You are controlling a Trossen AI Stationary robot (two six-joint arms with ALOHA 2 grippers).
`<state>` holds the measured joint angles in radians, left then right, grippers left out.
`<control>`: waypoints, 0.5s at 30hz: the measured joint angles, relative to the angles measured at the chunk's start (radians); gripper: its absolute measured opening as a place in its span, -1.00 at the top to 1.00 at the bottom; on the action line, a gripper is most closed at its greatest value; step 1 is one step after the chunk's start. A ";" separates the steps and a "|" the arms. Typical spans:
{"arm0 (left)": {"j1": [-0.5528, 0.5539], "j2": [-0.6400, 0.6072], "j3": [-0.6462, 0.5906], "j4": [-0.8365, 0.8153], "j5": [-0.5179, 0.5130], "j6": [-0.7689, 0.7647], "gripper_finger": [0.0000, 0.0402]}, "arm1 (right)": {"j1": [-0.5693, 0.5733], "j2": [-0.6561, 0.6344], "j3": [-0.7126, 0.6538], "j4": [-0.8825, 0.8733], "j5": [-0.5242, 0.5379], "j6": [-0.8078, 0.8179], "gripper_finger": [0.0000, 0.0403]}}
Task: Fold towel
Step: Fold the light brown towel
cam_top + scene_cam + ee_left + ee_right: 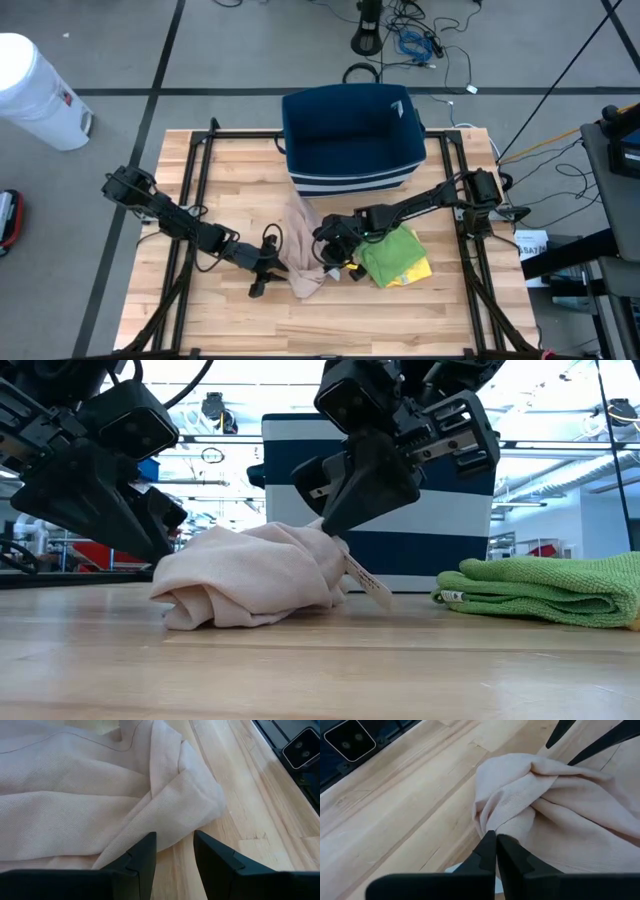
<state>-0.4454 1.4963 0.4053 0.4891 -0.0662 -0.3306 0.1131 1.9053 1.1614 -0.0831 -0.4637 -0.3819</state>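
towel: the pink towel lies crumpled in a heap near the middle of the bench, toward its 6 o'clock edge, between the two hands.
handling: it looks soft, light and limp; I judge it will sag and drag rather than keep a shape, so it wants lifting by edges or corners, not by the bunched middle.
right hand: the right hand has its fingers shut on a fold at the heap's 3 o'clock side, where a white label hangs out.
left hand: the left hand sits at the heap's 9 o'clock side, fingers partly open and holding nothing, a pointed fold of cloth just ahead of them.
where to hold: that pointed fold looks the likeliest free corner.
nearby: a folded green cloth lies just beside the towel at 3 o'clock; a blue bin stands at 12 o'clock.
in the way: spreading the towel toward 3 o'clock would likely run onto the green cloth.
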 joint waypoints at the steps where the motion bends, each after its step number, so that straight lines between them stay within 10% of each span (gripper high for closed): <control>1: 0.000 0.000 0.000 0.004 0.000 0.000 0.32 | 0.000 0.000 0.000 -0.001 0.000 -0.001 1.00; 15: 0.050 0.000 0.000 0.219 -0.006 0.181 0.33 | 0.002 -0.232 -0.001 -0.100 0.121 -0.112 1.00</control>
<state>-0.3956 1.4963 0.4053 0.7081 -0.0719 -0.1498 0.1150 1.6736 1.1606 -0.1835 -0.3425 -0.4943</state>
